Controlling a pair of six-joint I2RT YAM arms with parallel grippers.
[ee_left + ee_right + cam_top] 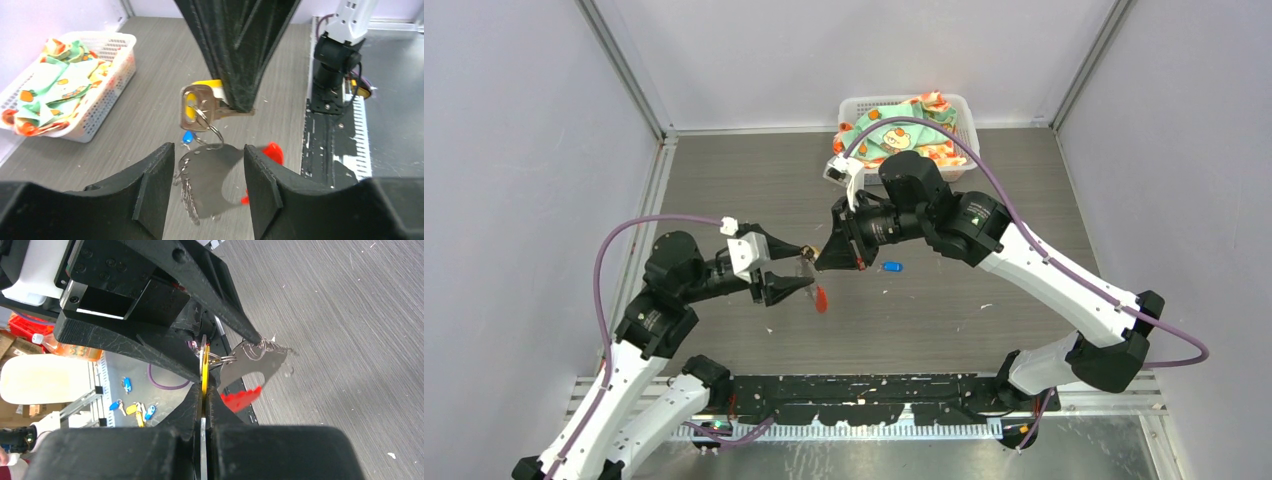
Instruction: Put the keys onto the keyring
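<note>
My right gripper [829,256] is shut on the yellow-tagged key [194,107], edge-on in the right wrist view [203,371]. The keyring [208,129] looks threaded through that key's head and hangs below it with a grey metal plate, a chain bunch [188,196] and a red tag [273,152]. My left gripper [209,152] is open, its fingers either side of the hanging plate; one fingertip [256,338] sits right at the ring loops. The blue-tagged key [891,266] lies on the table just right of both grippers, also seen behind the ring [187,136].
A white basket [959,108] of patterned cloth stands at the back of the table, at the left in the left wrist view [107,85]. A black rail [864,385] runs along the near edge. Several spare tagged keys [131,410] lie on a surface beyond the table.
</note>
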